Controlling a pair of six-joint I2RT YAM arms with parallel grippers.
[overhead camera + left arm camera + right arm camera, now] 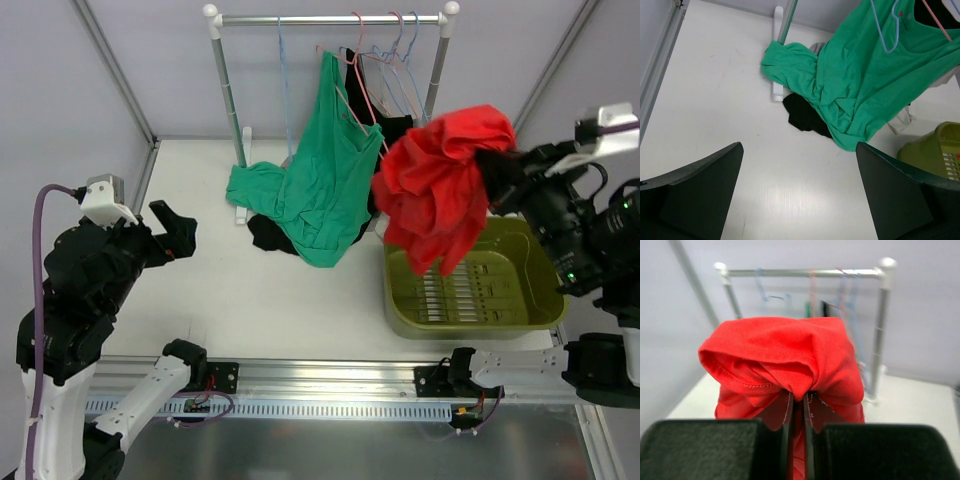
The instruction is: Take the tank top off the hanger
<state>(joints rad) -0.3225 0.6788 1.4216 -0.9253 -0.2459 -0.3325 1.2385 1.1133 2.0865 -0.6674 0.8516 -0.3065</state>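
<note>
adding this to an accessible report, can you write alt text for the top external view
The right gripper holds a bunched red tank top above a yellow-green basket. Behind, a green top hangs from a clothes rack and drapes onto the white table; the left gripper is open and empty.

The left gripper (799,150) is holding its fingers (695,195) wide apart at 7 and 5 o'clock above the white table (715,100). A green top (860,85) is draping down from 1 o'clock, with a blue hanger (888,35) dangling before it. Black cloth (805,117) is lying under its hem. A yellow-green basket (930,150) is sitting at 4 o'clock.
</note>
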